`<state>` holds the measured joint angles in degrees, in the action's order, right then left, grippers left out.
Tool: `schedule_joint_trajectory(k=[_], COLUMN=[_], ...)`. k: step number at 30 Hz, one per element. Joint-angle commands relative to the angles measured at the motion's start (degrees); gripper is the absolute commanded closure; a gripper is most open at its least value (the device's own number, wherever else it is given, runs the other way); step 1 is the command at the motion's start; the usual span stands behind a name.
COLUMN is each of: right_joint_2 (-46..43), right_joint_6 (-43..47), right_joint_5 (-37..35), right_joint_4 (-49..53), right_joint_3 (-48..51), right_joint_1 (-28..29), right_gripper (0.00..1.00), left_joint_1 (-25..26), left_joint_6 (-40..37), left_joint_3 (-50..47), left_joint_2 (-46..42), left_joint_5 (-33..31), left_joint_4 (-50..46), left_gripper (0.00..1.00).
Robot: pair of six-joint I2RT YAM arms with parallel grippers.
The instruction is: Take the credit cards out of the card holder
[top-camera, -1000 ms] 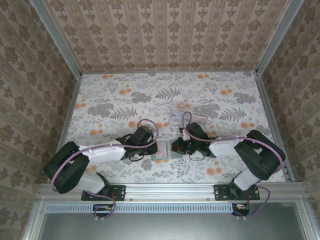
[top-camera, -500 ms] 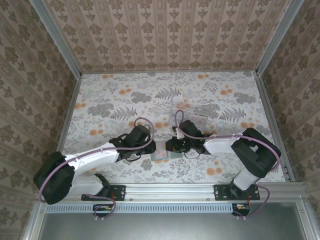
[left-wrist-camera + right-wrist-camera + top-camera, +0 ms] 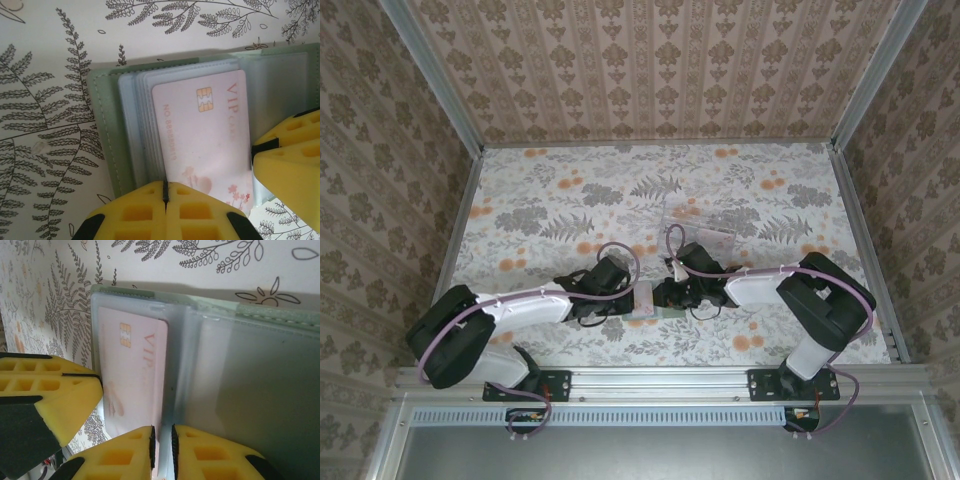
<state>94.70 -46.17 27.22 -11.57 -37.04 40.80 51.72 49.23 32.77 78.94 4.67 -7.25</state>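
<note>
The card holder (image 3: 645, 303) lies open and flat on the flowery table (image 3: 540, 200). Both arms meet at it, one on each side.

A pink credit card (image 3: 200, 145) with a gold chip and the letters VIP rests on the pile of clear pockets on one half of the card holder. I cannot tell if it is tucked inside the top pocket.

The left gripper (image 3: 165, 187) is at the edge of the card holder, by a long edge of the card. Its yellow fingers are pressed tight together with nothing between them.

The right gripper (image 3: 162, 432) is at the middle of the card holder, just beside a long edge of the card. Its fingers have a thin gap between them.

A clear tray (image 3: 705, 228) sits on the far side of the card holder from the arms, not touching it.
</note>
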Motion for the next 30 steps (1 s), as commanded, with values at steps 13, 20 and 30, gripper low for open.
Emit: schedule_joint_trajectory(k=[13, 20, 30], right_joint_2=[2.4, 1.6, 2.5], right_joint_6=[0.3, 0.3, -1.2], right_joint_5=[0.5, -0.7, 1.1], right_joint_4=[-0.6, 0.6, -2.9], right_joint_3=[-1.7, -0.9, -0.3], right_joint_1=[0.6, 0.5, 0.5], right_gripper=[0.79, 0.78, 1.0], left_joint_1=[0.5, 0.5, 0.7], left_joint_6=[0.6, 0.6, 0.6], left_joint_3=[0.0, 0.1, 0.4], left_joint_2=[1.3, 1.2, 1.3], left_joint_5=[-1.0, -1.1, -1.2], left_joint_4=[-1.9, -2.2, -2.3], left_gripper=[1.0, 1.0, 1.0])
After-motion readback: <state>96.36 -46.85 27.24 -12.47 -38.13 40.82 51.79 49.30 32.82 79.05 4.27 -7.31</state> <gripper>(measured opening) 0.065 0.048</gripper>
